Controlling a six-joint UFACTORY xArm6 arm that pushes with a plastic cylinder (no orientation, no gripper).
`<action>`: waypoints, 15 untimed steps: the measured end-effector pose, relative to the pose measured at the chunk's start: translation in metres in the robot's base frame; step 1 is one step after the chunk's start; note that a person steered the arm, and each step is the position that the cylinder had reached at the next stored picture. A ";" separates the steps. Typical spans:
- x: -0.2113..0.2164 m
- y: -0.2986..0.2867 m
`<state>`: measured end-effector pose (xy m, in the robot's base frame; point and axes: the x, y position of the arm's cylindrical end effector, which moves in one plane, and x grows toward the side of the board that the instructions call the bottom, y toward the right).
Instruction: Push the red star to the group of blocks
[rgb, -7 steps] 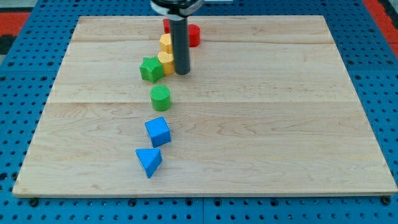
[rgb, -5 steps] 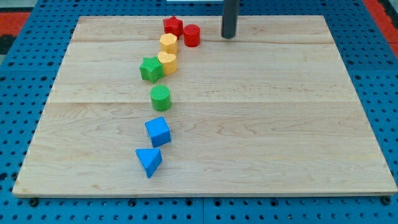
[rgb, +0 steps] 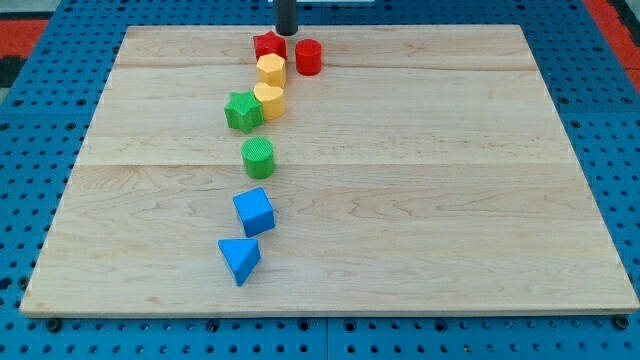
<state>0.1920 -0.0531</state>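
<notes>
Push is under way: the tip (rgb: 287, 32) sits at the view's top edge of the bench (rgb: 450, 200), just above and a hair to the right of the red star (rgb: 268, 45), which looks to be touching the upper yellow block (rgb: 271, 70) with the red cylinder (rgb: 308, 57) just to its right, so I'd call it nearly joined. Next move looks like a short shove toward the view's bottom-left to seat it against the yellow pair and green star (rgb: 242, 111). No fingers on this rig, only a rod; bench is pale wood planks on blue pegboard (rgb: 30, 150), right half bare.
</notes>
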 end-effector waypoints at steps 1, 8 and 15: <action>0.010 -0.046; 0.075 -0.007; 0.143 0.127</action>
<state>0.3354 0.0737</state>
